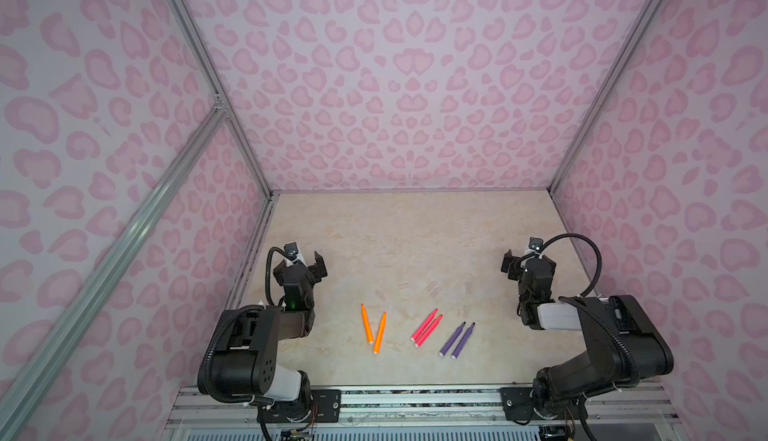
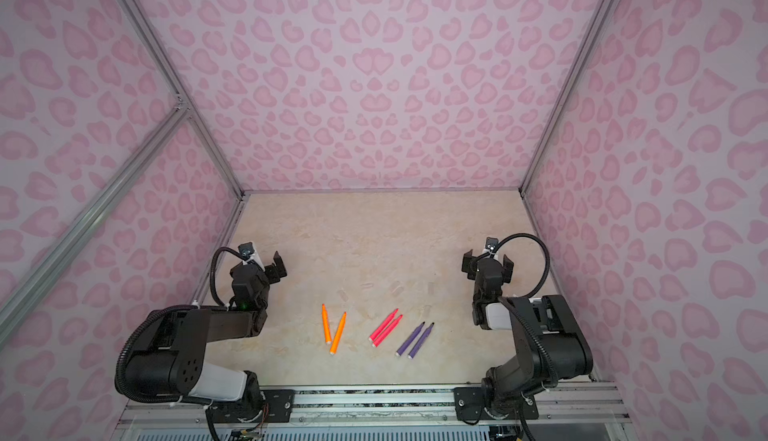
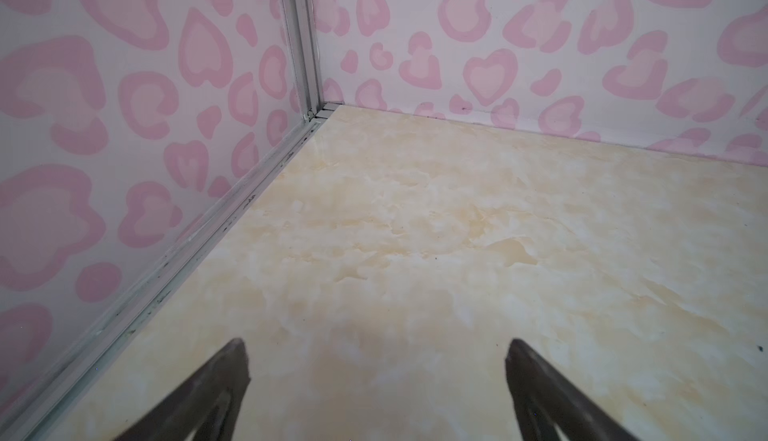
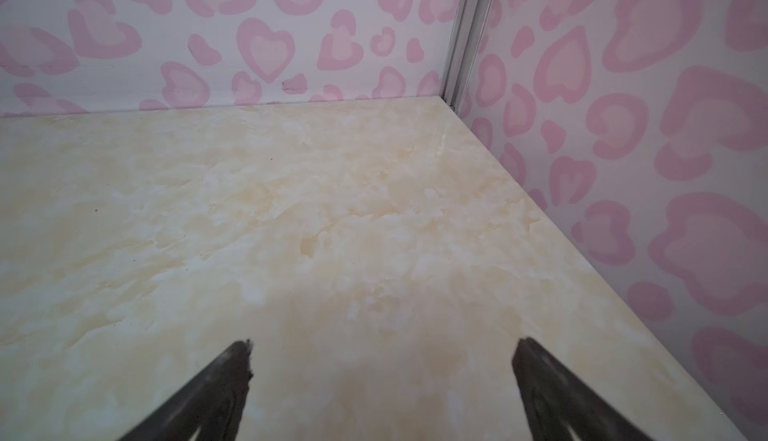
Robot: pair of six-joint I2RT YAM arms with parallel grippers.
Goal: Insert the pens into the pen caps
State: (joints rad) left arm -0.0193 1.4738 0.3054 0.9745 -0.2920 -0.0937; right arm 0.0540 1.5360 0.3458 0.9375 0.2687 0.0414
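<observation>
Here we see both arms drawn in at the sides of the beige worktop (image 1: 415, 231), well apart from the things on it. In the left wrist view the left tool (image 3: 376, 345) stands wide, with only bare surface between its dark fingers (image 3: 224, 380). The right tool (image 4: 384, 341) is spread just as wide and grips nothing.

In both top views the pens lie flat near the front middle, between the two arms, in three pairs. The orange pens (image 1: 366, 323) are on the left in a narrow V, with their tips apart and their white ends close together. The pink-red pens (image 1: 425, 326) lie side by side in the middle, touching or nearly so. The purple pens (image 1: 452, 339) lie side by side on the right. All the tips point toward the back wall (image 1: 395, 85), and every tip is bare.

The pen caps (image 1: 433, 289) lie just beyond the pens in a loose row. They are so faint against the beige that we cannot count them surely.
</observation>
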